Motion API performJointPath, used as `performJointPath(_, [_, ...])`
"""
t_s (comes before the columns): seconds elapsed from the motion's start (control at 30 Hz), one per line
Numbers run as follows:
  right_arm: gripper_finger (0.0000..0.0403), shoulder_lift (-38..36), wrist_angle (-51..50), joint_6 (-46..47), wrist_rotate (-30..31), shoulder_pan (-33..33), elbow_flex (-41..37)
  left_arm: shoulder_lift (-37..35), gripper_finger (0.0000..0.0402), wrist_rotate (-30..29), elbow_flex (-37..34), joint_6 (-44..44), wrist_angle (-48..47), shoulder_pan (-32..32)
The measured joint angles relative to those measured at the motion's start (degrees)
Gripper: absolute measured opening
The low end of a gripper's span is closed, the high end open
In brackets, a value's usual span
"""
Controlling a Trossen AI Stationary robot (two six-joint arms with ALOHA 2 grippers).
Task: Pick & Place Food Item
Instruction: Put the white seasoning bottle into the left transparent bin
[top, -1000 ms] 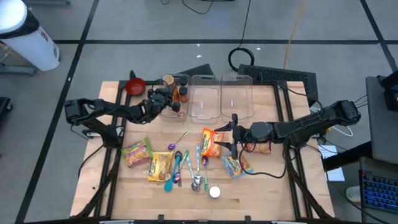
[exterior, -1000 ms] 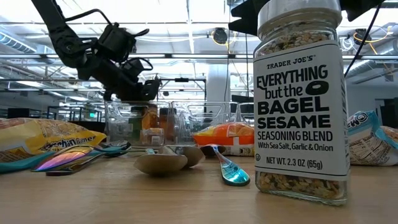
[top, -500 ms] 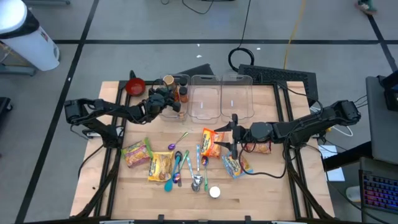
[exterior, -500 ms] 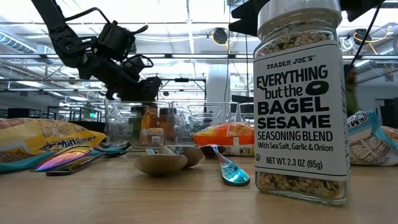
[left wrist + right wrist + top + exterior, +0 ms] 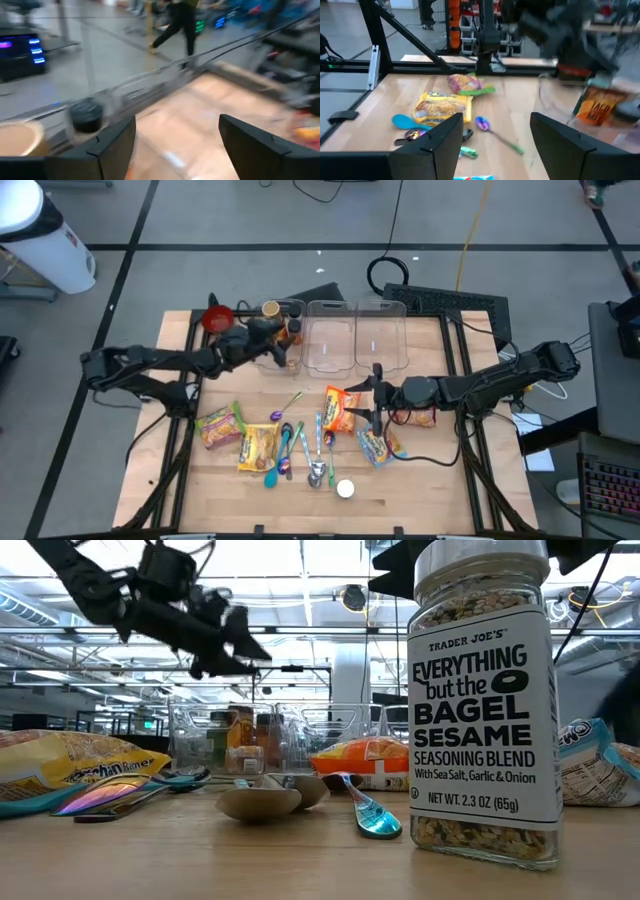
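Observation:
My left gripper (image 5: 270, 338) hovers open above the near left corner of the leftmost clear bin (image 5: 283, 350), pointing almost level, with nothing between its fingers (image 5: 177, 135). In that bin stand several jars, among them a black-lidded one (image 5: 86, 114) and an orange one (image 5: 294, 331). My right gripper (image 5: 373, 395) waits open in the air over the table's middle, beside an orange snack bag (image 5: 340, 408); its fingers are empty (image 5: 495, 135). A yellow noodle packet, a green-and-pink one and a blue packet (image 5: 378, 445) lie flat on the table. A seasoning jar (image 5: 480, 700) stands upright near the front edge.
Two more clear bins (image 5: 331, 335) (image 5: 381, 333) stand right of the first, along the far side. A red bowl (image 5: 217, 318) sits at the far left. Several spoons (image 5: 300, 448) lie spread between the packets. Black frame bars (image 5: 180, 440) run along the table's sides.
My left gripper has opened above the leftmost bin. It has then risen, tipped up from a downward slant to nearly level, and drawn back a little toward the table's left edge. The jars in the bin have stayed put.

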Motion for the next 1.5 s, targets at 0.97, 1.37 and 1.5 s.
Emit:
performJointPath(0.97, [0.0235, 15.1, 17.4, -9.9, -10.3, 10.3, 7.8, -22.8, 0.0296, 4.5, 0.0, 5.1, -12.4, -11.3])
performJointPath(1.37, [0.0309, 14.4, -16.6, 0.8, -1.3, 23.9, 15.0, -22.6, 0.0296, 3.5, 0.0, 4.0, -13.2, -11.3])
performJointPath(1.5, [0.0306, 14.4, -13.3, 6.7, -0.9, 26.3, 9.7, -22.6, 0.0296, 3.5, 0.0, 3.3, -13.1, -11.3])
